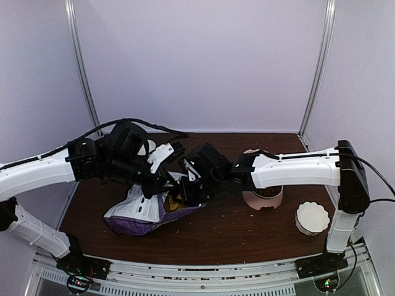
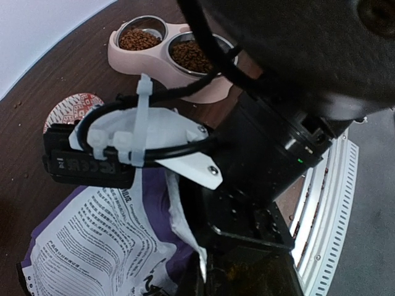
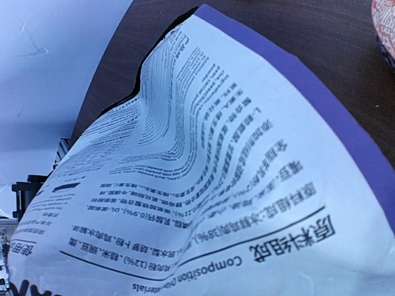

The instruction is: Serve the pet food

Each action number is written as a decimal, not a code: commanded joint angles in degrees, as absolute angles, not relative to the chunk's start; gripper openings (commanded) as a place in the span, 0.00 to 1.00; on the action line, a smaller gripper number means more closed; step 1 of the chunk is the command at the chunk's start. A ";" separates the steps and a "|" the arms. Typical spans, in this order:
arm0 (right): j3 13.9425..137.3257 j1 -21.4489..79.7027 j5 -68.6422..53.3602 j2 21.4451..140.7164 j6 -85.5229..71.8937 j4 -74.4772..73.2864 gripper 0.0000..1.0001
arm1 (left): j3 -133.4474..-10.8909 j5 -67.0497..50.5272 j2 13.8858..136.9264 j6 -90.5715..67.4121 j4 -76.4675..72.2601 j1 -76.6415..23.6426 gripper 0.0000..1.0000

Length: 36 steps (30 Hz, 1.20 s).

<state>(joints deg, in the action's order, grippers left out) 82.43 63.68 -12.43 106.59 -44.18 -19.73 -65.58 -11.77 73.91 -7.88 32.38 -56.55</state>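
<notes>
Near: purple bag (image 1: 139, 213) lying on worktop (image 1: 234, 231), long axis L–R. On it, your left gripper (image 1: 155, 187), jaws together; right gripper (image 1: 191, 188), jaws hidden, can't tell. Far R: pet food (image 1: 266, 192) heaped in pink feeder (image 1: 262, 203); R arm (image 1: 296, 169) nearer.

Tally on the brown table (image 1: 247, 228)

Two arms, left (image 1: 37, 172) and right (image 1: 296, 168); one purple bag (image 1: 145, 213); one pink feeder (image 2: 154, 58) with two steel bowls (image 2: 159, 23), two heaps of pet food (image 2: 139, 41); one white scalloped dish (image 1: 311, 217) by the right edge; one red-patterned disc (image 2: 68, 111).
</notes>
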 commanded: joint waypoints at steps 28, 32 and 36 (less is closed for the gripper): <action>55.39 58.90 -36.97 86.54 -70.49 20.81 0.11 | -66.68 4.59 69.02 -17.72 27.37 -57.78 0.00; 52.06 58.29 -35.99 82.92 -73.25 23.55 0.11 | -66.41 6.22 68.02 -19.46 27.59 -57.67 0.00; 47.10 57.66 -33.96 78.07 -75.46 25.34 0.11 | -65.59 7.63 66.74 -21.15 27.12 -57.66 0.00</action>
<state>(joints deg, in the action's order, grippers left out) 50.52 58.11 -35.51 82.96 -72.40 19.46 -65.98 4.75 69.01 -18.70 33.91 -58.06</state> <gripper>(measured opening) 0.240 0.017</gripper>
